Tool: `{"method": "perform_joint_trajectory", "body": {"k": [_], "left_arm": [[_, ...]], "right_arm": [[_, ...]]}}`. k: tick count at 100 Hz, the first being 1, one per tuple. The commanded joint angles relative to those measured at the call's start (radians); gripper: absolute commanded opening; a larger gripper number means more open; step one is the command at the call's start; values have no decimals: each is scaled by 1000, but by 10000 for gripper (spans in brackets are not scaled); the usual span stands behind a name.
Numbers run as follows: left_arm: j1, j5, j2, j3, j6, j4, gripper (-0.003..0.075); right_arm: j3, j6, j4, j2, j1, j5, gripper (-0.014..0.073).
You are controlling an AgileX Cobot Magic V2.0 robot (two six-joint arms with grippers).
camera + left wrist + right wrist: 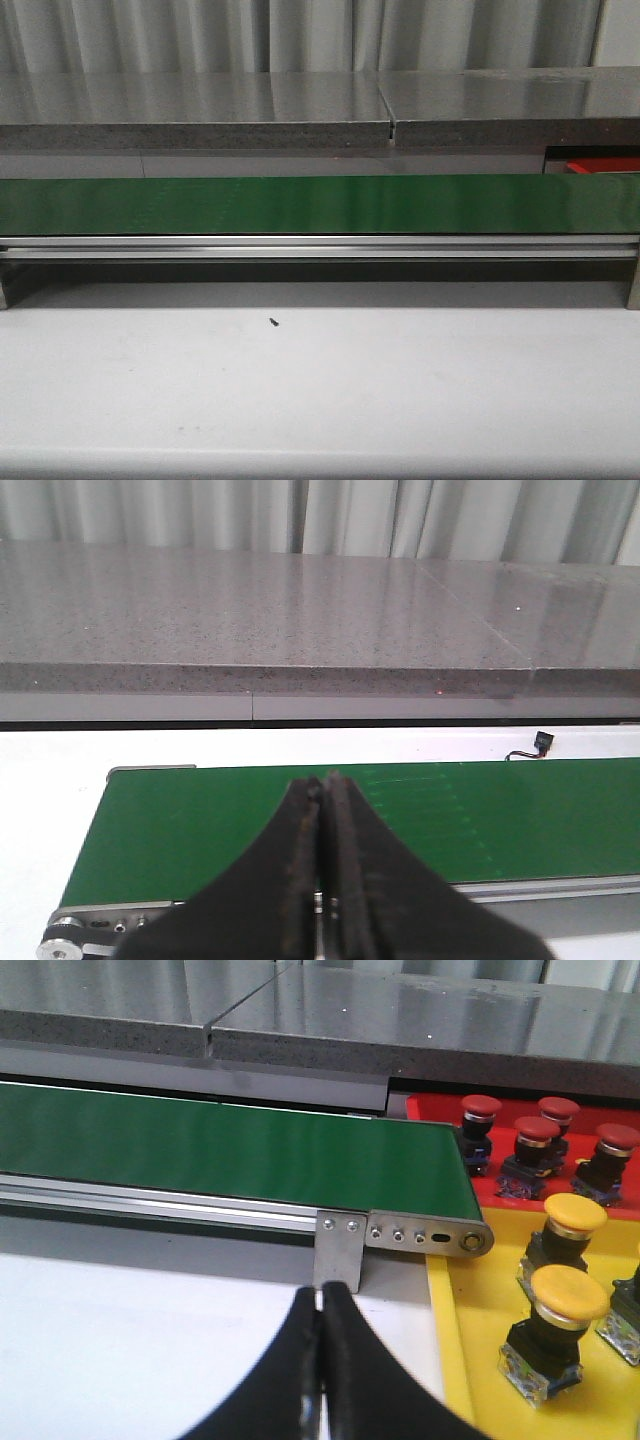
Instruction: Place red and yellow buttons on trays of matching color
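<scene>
Black left gripper (322,880): fingers pressed together along their length, nothing between them; it hangs over the near edge of the belt.
Black right gripper (320,1360): fingers likewise closed tip to tip, empty; it hangs above the white table (130,1350), just short of the conveyor's end bracket (336,1252).
Green conveyor belt (320,204): runs the full width of the front view at 12 o'clock from the table; nothing rides on it in any view. Aluminium side rail (320,247) lies along its near edge.
Belt end, right side: roller plate (428,1235) with a row of screws, touching the corner of the yellow tray.
Yellow tray (455,1360): at 3 o'clock from the right gripper, beside the belt end. It carries two yellow buttons (562,1325) upright on black bodies, one behind the other; a third body is cut off at the picture edge, cap colour not determinable.
Red tray (430,1108): beyond the yellow tray, at 1 o'clock from the right gripper. It carries four red buttons (532,1145), upright and close together.
Red tray in front view: only a sliver (600,164) shows at 2 o'clock, behind the belt.
Table, front view: one small dark speck (272,321) lies near centre, identity not determinable.
Grey stone counter (200,105): behind the belt, with a seam (391,128) right of centre.
Small black connector (541,741): on a thin lead, lies on the white surface past the belt's far edge.
</scene>
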Motion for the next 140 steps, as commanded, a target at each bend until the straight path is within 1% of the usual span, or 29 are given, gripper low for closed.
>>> {"method": "perform_joint_trajectory", "body": {"k": [1,30,41,52,57,61,66,68,71,73,78,80,86,90,93,97,100,103,106,113,118,140], "left_arm": [[-7,-33,6,-27,-3,-30,-19],[-7,-35,6,-25,-3,-30,-19],[-7,-84,6,-17,-3,-31,-19],[-7,-106,6,0,-3,-38,-19],[-7,-106,2,7,-9,-15,-19],[-7,-98,-7,7,-27,34,-19],[-9,-85,-18,7,-101,141,-19],[-13,-83,-25,7,-154,198,-19],[-18,-80,-33,7,-262,285,-19],[-22,-80,-40,7,-311,355,-19],[-32,-80,-56,13,-518,529,-19],[-38,-80,-63,13,-570,603,-19],[-54,-93,-86,31,-806,822,-19],[-69,-114,-101,48,-955,937,-19],[-79,-134,-117,63,-1043,1042,-19],[-92,-175,-134,89,-1139,1123,-19],[-97,-214,-151,110,-1173,1175,-19],[-102,-256,-165,133,-1189,1195,-19],[-102,-307,-180,162,-1189,1201,-19],[-102,-381,-221,217,-1189,1212,-19],[-102,-398,-253,251,-1189,1216,-19],[-102,-390,-432,384,-1189,1225,-19]], "right_arm": [[-1,-1,-1,-16,-6,-84,-117],[-1,-1,-1,-16,-6,-84,-117],[-1,-1,-1,-16,-6,-84,-117],[-1,-1,-1,-16,-6,-84,-117],[-1,-1,-1,-16,-6,-84,-117],[-1,-1,-1,-16,-6,-84,-117],[-1,-1,-1,-16,-6,-84,-117],[-1,-1,-1,-16,-6,-84,-117],[-1,-1,-1,-16,-6,-84,-117],[-1,-1,-1,-16,-6,-84,-117],[-1,-1,-1,-16,-6,-84,-117],[-1,-1,-1,-16,-6,-84,-117],[-1,-1,-1,-16,-6,-84,-117],[-1,-1,-1,-16,-6,-84,-117],[-1,-1,-1,-16,-6,-84,-117],[-1,-1,-1,-16,-6,-84,-117],[-1,-1,-1,-16,-6,-84,-117],[-1,-1,-1,-16,-6,-84,-117],[-1,-1,-1,-16,-6,-84,-117],[-1,-1,-1,-16,-6,-84,-117],[-1,-1,-1,-16,-6,-84,-117],[-1,-1,-1,-16,-6,-84,-117]]}}
